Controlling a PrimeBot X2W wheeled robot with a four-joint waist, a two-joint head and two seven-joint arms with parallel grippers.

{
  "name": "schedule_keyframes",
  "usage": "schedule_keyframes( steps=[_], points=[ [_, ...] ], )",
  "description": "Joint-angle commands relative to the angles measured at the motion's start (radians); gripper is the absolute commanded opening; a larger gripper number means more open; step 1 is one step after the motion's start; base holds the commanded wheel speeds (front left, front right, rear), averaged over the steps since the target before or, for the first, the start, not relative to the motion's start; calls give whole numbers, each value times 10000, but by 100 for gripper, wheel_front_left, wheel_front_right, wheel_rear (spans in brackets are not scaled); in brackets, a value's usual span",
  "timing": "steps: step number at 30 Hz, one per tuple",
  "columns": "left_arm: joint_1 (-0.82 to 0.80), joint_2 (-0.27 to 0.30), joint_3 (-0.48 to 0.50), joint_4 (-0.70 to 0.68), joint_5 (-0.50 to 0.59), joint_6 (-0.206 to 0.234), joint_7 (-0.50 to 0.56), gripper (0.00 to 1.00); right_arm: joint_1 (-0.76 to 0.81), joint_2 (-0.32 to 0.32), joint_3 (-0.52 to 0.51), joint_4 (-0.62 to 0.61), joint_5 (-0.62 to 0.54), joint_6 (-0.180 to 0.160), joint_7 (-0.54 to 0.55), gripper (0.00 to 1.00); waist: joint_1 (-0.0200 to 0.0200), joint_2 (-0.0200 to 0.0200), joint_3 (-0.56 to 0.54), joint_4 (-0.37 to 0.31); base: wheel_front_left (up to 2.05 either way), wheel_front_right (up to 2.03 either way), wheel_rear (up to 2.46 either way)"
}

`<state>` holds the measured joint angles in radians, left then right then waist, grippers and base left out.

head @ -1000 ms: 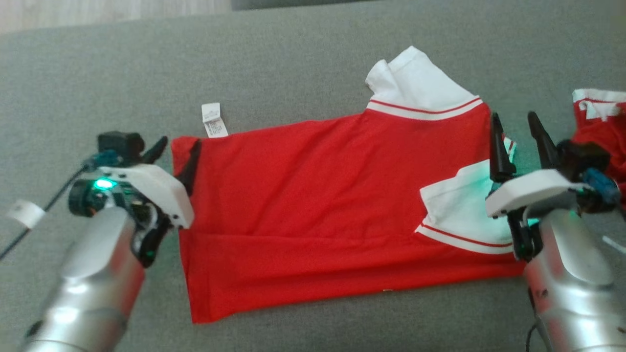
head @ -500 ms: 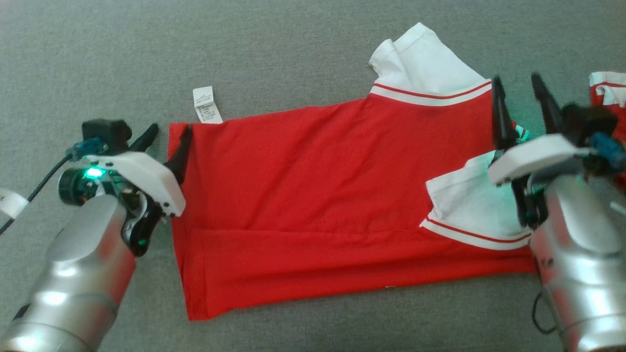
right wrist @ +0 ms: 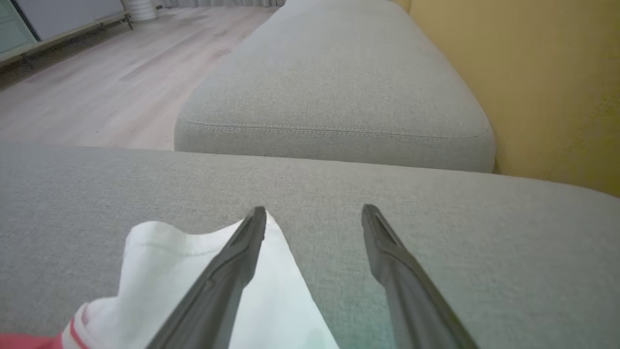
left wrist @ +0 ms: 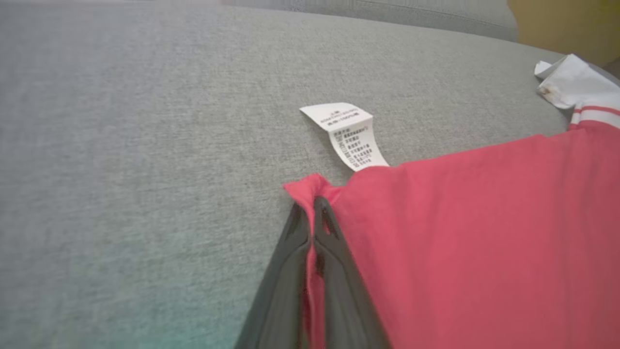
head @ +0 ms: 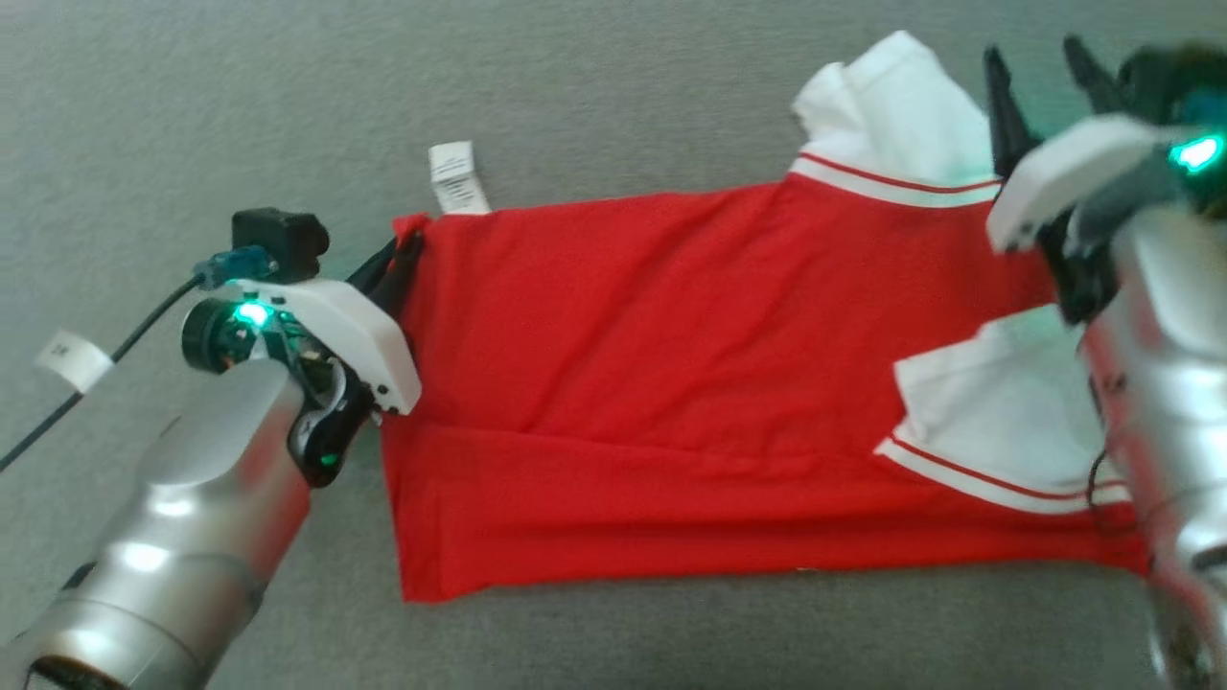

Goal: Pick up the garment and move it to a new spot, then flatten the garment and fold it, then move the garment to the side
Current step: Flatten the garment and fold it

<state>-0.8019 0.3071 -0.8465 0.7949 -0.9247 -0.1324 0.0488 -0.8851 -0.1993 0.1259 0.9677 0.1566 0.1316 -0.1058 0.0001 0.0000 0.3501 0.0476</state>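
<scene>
Head view: soft, limp red shirt [head: 671, 383] spread flat on grey sofa [head: 288, 115]. Left wrist view: left claw [left wrist: 310, 206] pinched on its hem corner beside the label [left wrist: 348, 135]. Right wrist view: right claw [right wrist: 314, 213] wide, empty, above white sleeve [right wrist: 145, 271]; probably best gripped at shoulder edge

Head camera: mounted high, tilted steeply down on the grey cushion [head: 192, 115]. The garment [head: 671, 364] spans most of the frame at mid range.

Left wrist camera: very low and close, sighting along the left gripper [left wrist: 310, 203] across the cushion top at the garment's near corner. The care label [left wrist: 348, 135] lies just beyond. Overlap with the head view: that corner, the label, and the white sleeve [left wrist: 571, 82] far off at frame right.

Right wrist camera: low, facing outward past the right gripper [right wrist: 314, 211] toward a second cushion [right wrist: 334, 87], wood floor [right wrist: 97, 87] and yellow wall [right wrist: 533, 72]. Overlap with the head view: the sleeve, close at lower left.
</scene>
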Motion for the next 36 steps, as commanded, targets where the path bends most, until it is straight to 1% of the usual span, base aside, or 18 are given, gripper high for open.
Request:
schedule_keyframes(
  steps=[1, 4, 5, 6, 11, 14, 16, 17, 18, 20, 22, 25, 28, 29, 32, 36],
  points=[
    [-446, 278, 134, -160, -88, 18, -295, 0, -502, -37, 312, 53, -117, -9, 317, 100, -1, 0, 177, 435, 0, 0, 0],
    [-610, 117, -159, -433, -359, 18, -521, 0, -1092, -335, 577, 643, -343, -9, 866, 100, -1, 0, 344, 915, 0, 0, 0],
    [-610, 117, -159, -433, -359, 18, -521, 0, -1092, -335, 577, 643, -343, -9, 866, 100, -1, 0, 344, 915, 0, 0, 0],
    [-679, 90, -324, -557, -379, 18, -575, 0, -1233, -454, 611, 866, -399, -9, 1050, 100, -1, 0, 381, 1102, 0, 0, 0],
    [-1043, 35, -721, -885, -535, 18, -1216, 0, -1773, -884, 646, 1831, -596, -9, 1820, 100, -1, 0, 580, 1755, 0, 0, 0],
    [-1184, -57, -985, -944, -665, 18, -1444, 0, -1911, -945, 686, 2165, -618, -9, 1929, 100, -1, 0, 674, 1975, 0, 0, 0],
    [-1241, -108, -1104, -965, -825, 18, -1593, 0, -1935, -871, 770, 2383, -541, -9, 2094, 100, -1, 0, 731, 2035, 0, 0, 0],
    [-1272, -112, -1162, -948, -885, 18, -1661, 0, -1948, -845, 789, 2467, -464, -9, 2177, 45, -1, 0, 756, 2043, 0, 0, 0],
    [-1302, -110, -1224, -919, -932, 18, -1726, 0, -1968, -856, 827, 2529, -421, -9, 2232, 0, -1, 0, 778, 2041, 0, 0, 0],
    [-1343, -113, -1341, -838, -1034, 18, -1844, 0, -2023, -958, 798, 2608, -356, -9, 2181, 0, -1, 0, 791, 2020, 0, 0, 0],
    [-1404, -90, -1420, -732, -1109, 18, -2014, 0, -2146, -1136, 673, 2566, -387, -9, 1748, 0, -1, 0, 801, 1972, 0, 0, 0],
    [-1582, -42, -1379, -411, -1095, 18, -2457, 0, -2374, -1311, 246, 2363, -506, -9, 563, 0, -1, 0, 785, 1853, 0, 0, 0],
    [-1779, -34, -1200, -19, -920, 37, -2864, 0, -2533, -1272, -355, 2171, -630, -9, -813, 0, -1, 0, 670, 1681, 0, 0, 0],
    [-1843, -35, -1103, 96, -806, 84, -2963, 0, -2567, -1227, -561, 2113, -650, -9, -1100, 0, -1, 0, 613, 1611, 0, 0, 0],
    [-1899, -18, -626, 248, -422, 317, -3089, 0, -2541, -972, -1229, 2020, -523, -9, -1447, 0, -1, 0, 369, 1330, 0, 0, 0],
    [-1414, 190, 538, -405, 784, 793, -3101, 0, -2132, -621, -1490, 1599, -411, -9, -1547, 0, -1, 0, -33, 892, 0, 0, 0]
  ],
)
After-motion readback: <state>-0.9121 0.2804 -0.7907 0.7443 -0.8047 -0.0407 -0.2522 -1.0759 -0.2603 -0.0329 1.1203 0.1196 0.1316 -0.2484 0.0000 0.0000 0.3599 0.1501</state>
